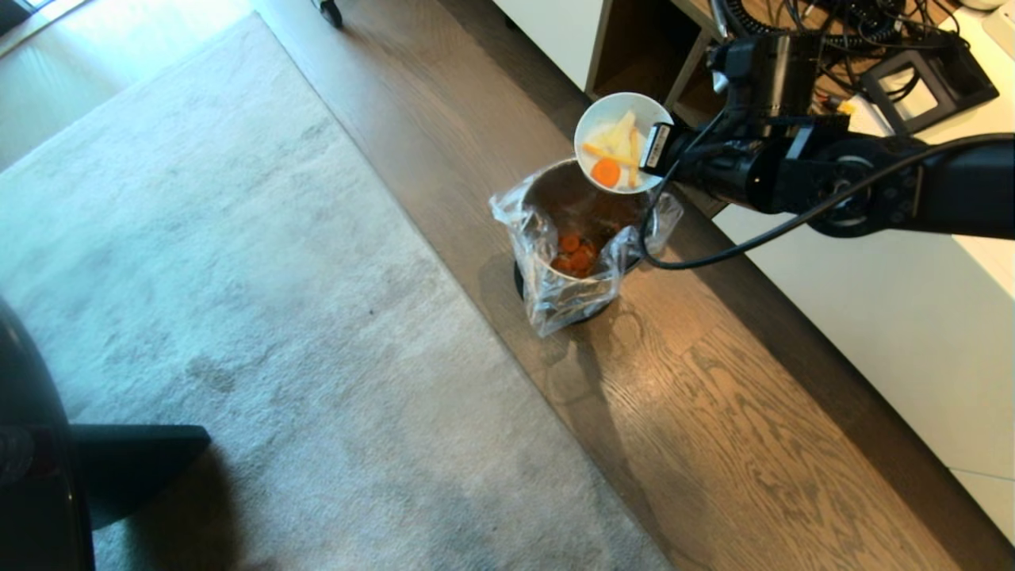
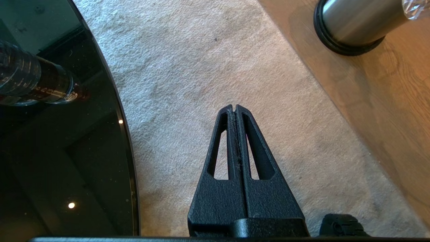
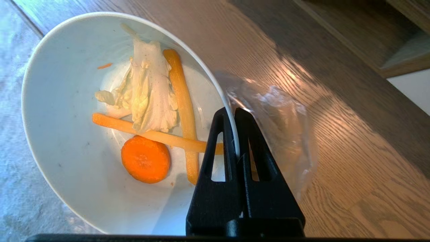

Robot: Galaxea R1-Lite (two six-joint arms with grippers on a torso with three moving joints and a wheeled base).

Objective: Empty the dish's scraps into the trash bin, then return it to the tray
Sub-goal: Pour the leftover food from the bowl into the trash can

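The dish [image 3: 67, 141] is held by its rim, tilted, with the rim wall pinched between the two fingers of the right gripper [image 3: 235, 116], one finger inside the bowl and one outside. The scraps [image 3: 151, 114] lie across the bottom of the bowl: a round carrot slice, two orange strips crossing each other and a pale leaf piece. In the head view the dish [image 1: 622, 143] hangs over the far rim of the trash bin [image 1: 575, 246], beyond the fingertips; orange pieces already lie in the bin's bag liner. The left gripper [image 2: 234, 109] hangs over the carpet [image 2: 208, 67], fingers pressed together on nothing, well apart from the bin's base.
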